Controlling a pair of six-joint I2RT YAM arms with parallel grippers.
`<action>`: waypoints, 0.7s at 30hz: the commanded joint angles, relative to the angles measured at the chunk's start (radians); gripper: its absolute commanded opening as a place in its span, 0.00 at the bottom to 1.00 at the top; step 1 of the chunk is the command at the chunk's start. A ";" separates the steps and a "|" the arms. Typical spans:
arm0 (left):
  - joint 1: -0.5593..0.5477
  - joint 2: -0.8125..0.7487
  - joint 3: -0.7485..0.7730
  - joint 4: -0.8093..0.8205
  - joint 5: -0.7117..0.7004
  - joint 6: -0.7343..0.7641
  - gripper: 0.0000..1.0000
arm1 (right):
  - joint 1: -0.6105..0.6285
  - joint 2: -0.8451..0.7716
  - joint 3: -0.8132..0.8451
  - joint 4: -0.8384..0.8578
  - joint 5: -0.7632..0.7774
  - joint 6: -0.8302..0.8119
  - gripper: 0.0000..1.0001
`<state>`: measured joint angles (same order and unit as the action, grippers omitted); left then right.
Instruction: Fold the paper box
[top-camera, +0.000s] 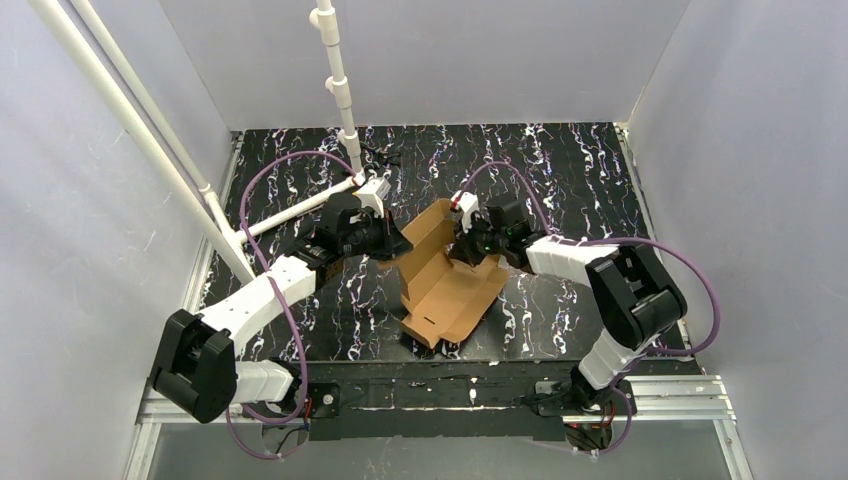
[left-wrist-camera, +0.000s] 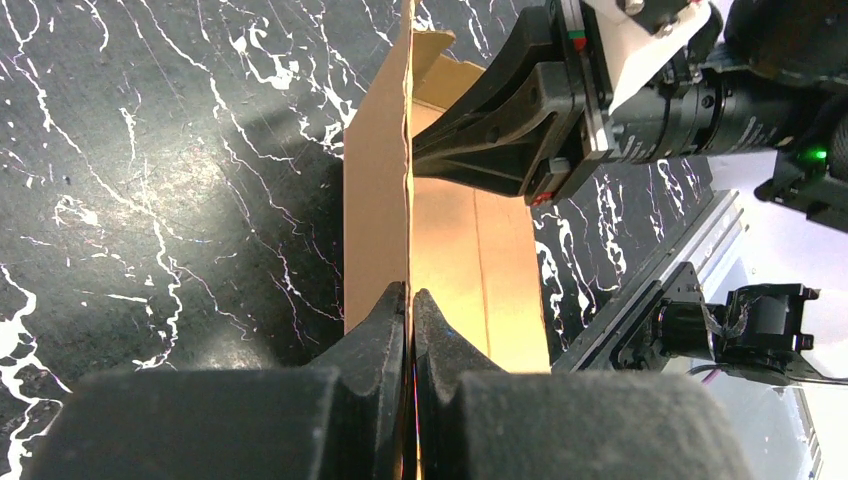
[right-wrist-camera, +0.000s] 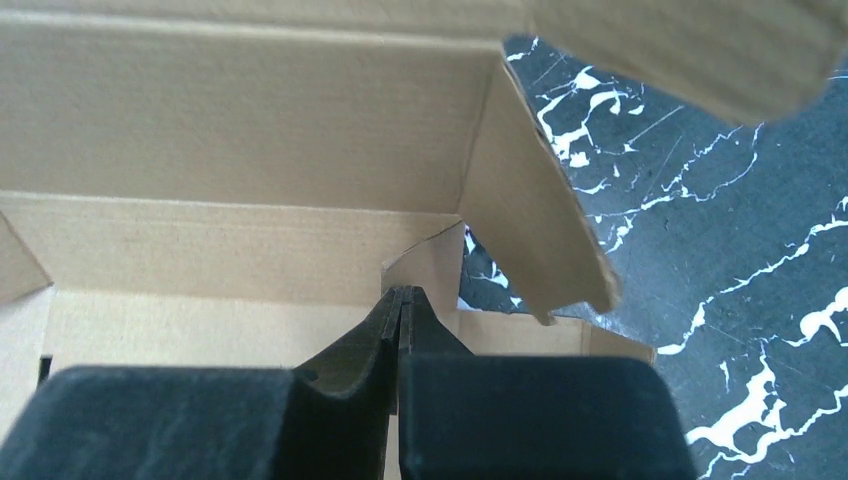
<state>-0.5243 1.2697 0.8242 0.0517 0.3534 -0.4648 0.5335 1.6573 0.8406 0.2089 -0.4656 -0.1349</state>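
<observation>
A: Step in hand?
B: Mid-fold, by the look of it. Paper box (top-camera: 445, 275) btwn both grippers, base flat on table (top-camera: 560, 170), long side wall (left-wrist-camera: 375, 220) stood up, lid not yet shut

A: Left side?
B: Left gripper (left-wrist-camera: 410, 300) clamped on top edge of that wall, card caught btwn the fingers, wall running straight ahead of the tips

A: Right?
B: Right gripper (right-wrist-camera: 402, 300) down inside the box, fingers pressed together, small tab (right-wrist-camera: 425, 265) just ahead of tips. Can't tell whether any card pinched btwn them. From left wrist view, tips touching inner face of same wall, further along from left's pinch

A: Next move?
B: Prob. tucking end flap (right-wrist-camera: 530, 230), hanging up & to the right of right fingertips, in behind the wall, with left as brace. Calls for slow push along the crease, not across; otherwise risk of buckling the wall or pulling it out of the pinch

A: Room?
B: Tight inside: wall ahead of right tips, floor below, flap overhead. Bare table on outer side of each gripper, so space to back out sideways. Only one thin wall btwn the two grippers, so watch for contact. Box's near edge close to table front, little slack there
</observation>
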 joint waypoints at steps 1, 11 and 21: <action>0.004 -0.008 -0.017 0.008 0.023 -0.005 0.00 | 0.059 0.021 -0.014 0.107 0.142 0.069 0.08; 0.006 -0.008 -0.048 0.002 -0.031 -0.030 0.00 | 0.092 0.117 0.026 0.057 0.209 0.030 0.08; 0.006 -0.031 -0.072 -0.016 -0.081 -0.018 0.00 | 0.056 0.040 0.086 -0.060 0.094 -0.032 0.09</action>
<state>-0.5205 1.2716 0.7696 0.0521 0.2993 -0.4919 0.6212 1.7607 0.8711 0.2508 -0.3119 -0.1150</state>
